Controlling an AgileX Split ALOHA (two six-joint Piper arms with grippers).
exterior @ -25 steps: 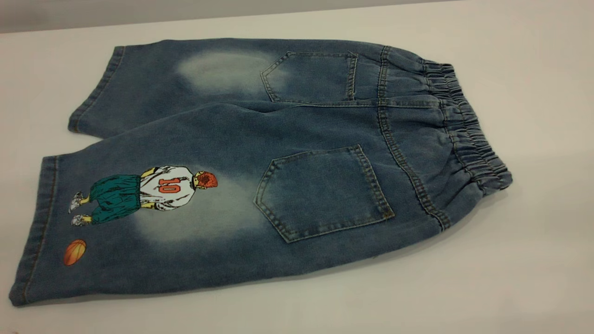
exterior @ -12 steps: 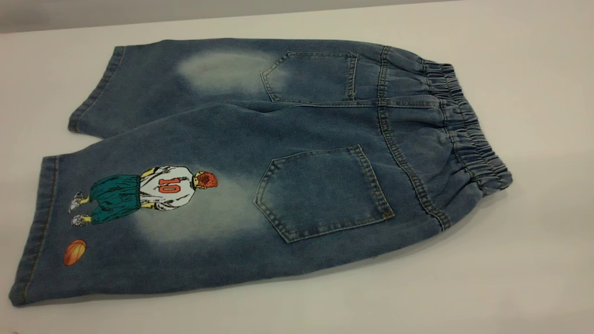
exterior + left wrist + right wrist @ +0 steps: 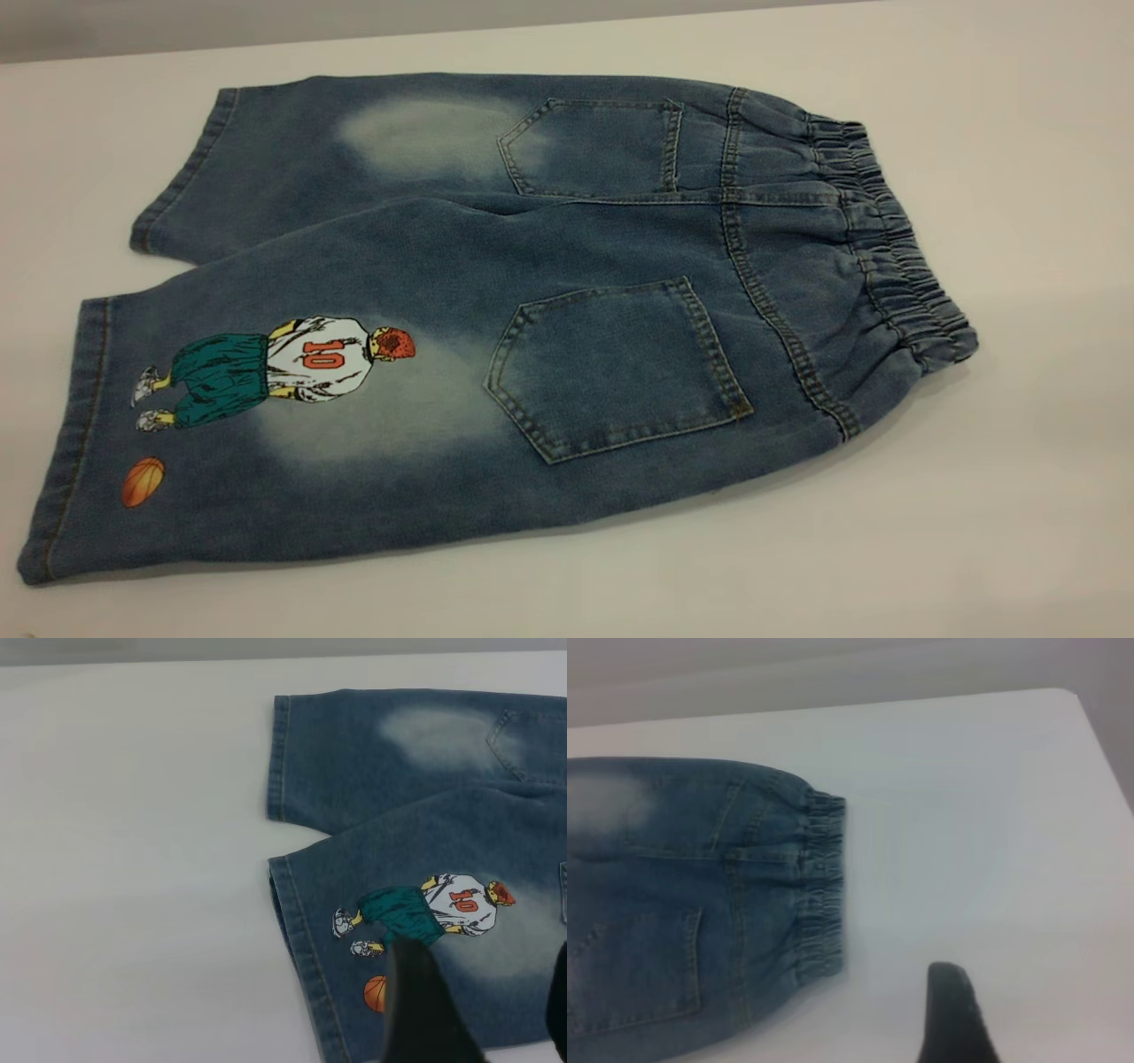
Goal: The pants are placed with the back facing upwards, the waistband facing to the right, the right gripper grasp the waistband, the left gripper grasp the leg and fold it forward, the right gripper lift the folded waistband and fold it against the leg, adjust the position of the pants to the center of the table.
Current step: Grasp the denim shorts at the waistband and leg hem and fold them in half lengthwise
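- While the pants (image 3: 496,310) lie spread flat on the table (image 3: 1019,496), back side up, neither arm shows in the exterior view at all.
- The waistband (image 3: 895,257) is at the right end, all gathered and ruched, resting on the table with nothing touching it.
- The leg (image 3: 266,425) with the number 10 player and the orange ball is the nearer one, running out to the left. The plain leg (image 3: 292,168) sits behind it, and the two hems are slightly apart.
- Two back pockets face up, one on each half. Faded pale patches sit on both legs.
- In the left wrist view, a dark finger (image 3: 425,1010) of the left hand (image 3: 492,1014) hangs above the printed leg near the ball, with a sliver of the other finger at the frame edge. So the fingers are spread apart and not on the denim.
- In the right wrist view only one dark fingertip (image 3: 952,1014) of the right hand shows, over bare table, apart from the waistband. That hand is part open.
- The pants sit roughly mid-table, with bare table showing on every side.
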